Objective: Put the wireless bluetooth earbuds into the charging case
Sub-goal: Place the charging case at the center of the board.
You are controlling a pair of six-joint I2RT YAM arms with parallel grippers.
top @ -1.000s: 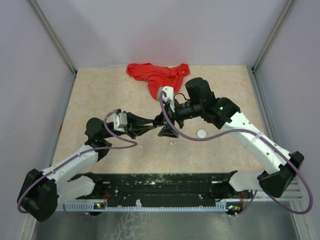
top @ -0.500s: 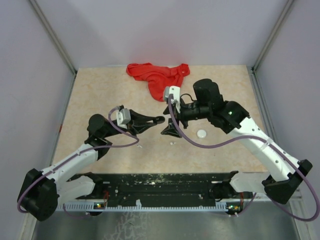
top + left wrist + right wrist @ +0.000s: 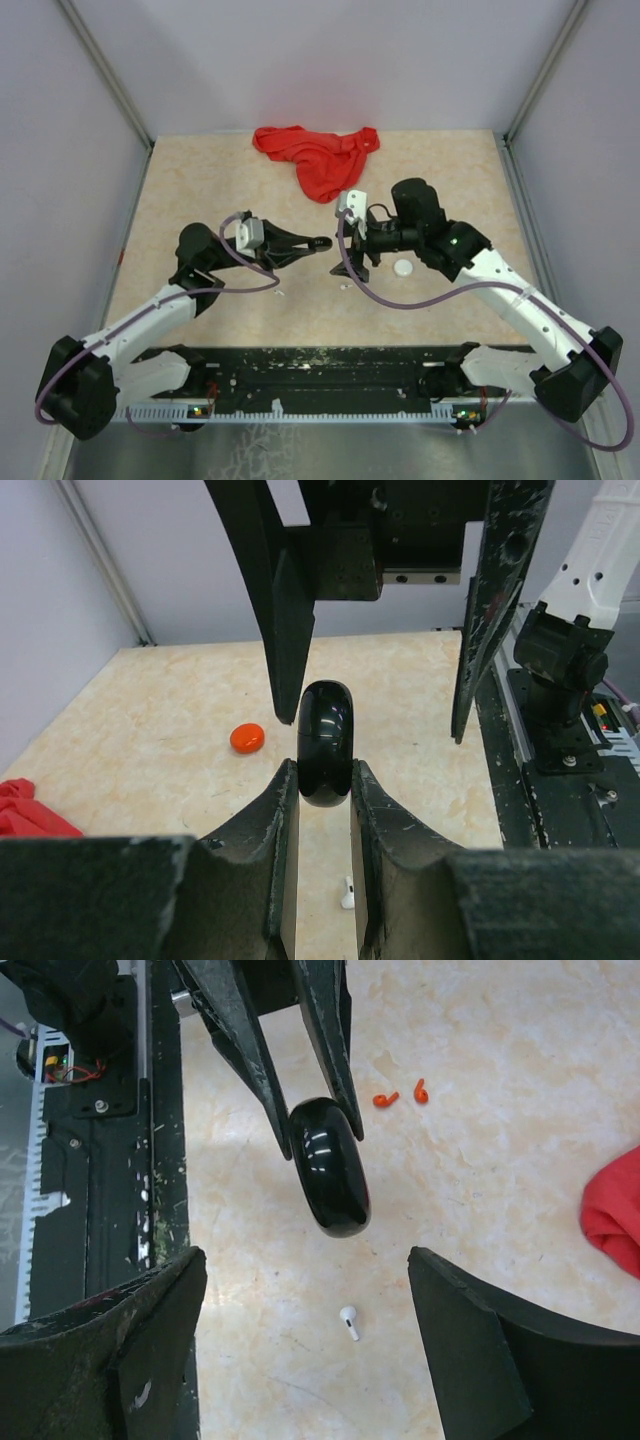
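Beige marbled table (image 3: 200, 180), lavender walls on three sides, black rail (image 3: 320, 365) along the near edge. Left arm (image 3: 150, 315) reaches in from lower left toward centre. Left tool (image 3: 316, 243) is clenched on the black charging case (image 3: 326, 730). The case is glossy, oval, lid shut, held on edge between the two fingers. It is off the table, and most of it sticks out past the fingertips.

Left wrist view: a red round case (image 3: 247, 738) lies on the table left of the held case, well apart from it. Red cloth (image 3: 315, 155) is bunched at the back edge, centre. Red earbuds (image 3: 386, 1099), a pair, lie on the table close together. In the right wrist view they show just beside the left tool's fingers.

White earbud (image 3: 349, 1322) lies loose on the table below the gap between the two tools, touching nothing. Top view shows another white speck nearer the left arm, too small to tell what it is.

Right tool (image 3: 352, 262) is released, fingers spread wide, nothing between them. It points at the held case from the right, with a small gap and no contact. White round case (image 3: 403, 266) sits on the table just right of the right tool, beside the wrist. Right arm (image 3: 520, 300) runs in from lower right.
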